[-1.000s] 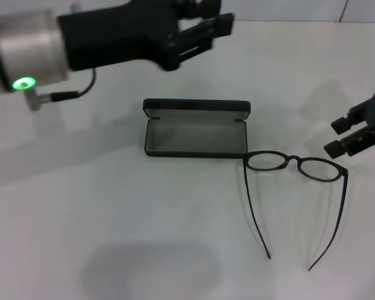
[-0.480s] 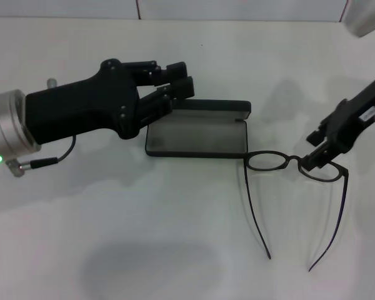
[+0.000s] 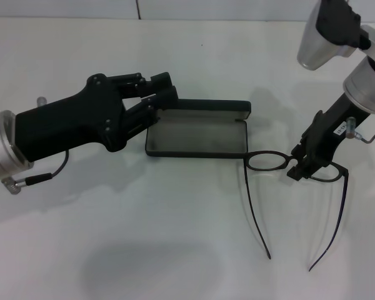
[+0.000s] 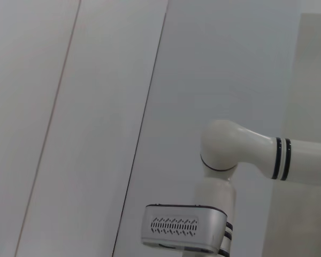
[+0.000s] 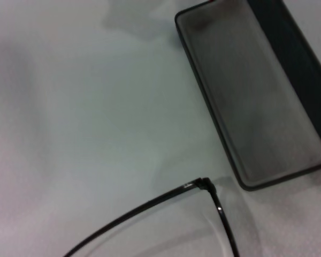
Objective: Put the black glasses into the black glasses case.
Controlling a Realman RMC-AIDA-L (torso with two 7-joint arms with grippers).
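Right gripper (image 3: 298, 167) down at bridge of black glasses (image 3: 281, 162), grip state unclear; temples unfolded, pointing away from black glasses case (image 3: 195, 137); left gripper (image 3: 155, 100) at case's far end, fingers loosely curled

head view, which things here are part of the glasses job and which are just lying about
Part of the job:
- black glasses, temples unfolded, on the table beside the case
- black glasses case, open, grey lining showing, nothing in it
- right gripper, down at the bridge of the glasses
- left gripper, at the case's left end

Just lying about:
- nothing; only the white table
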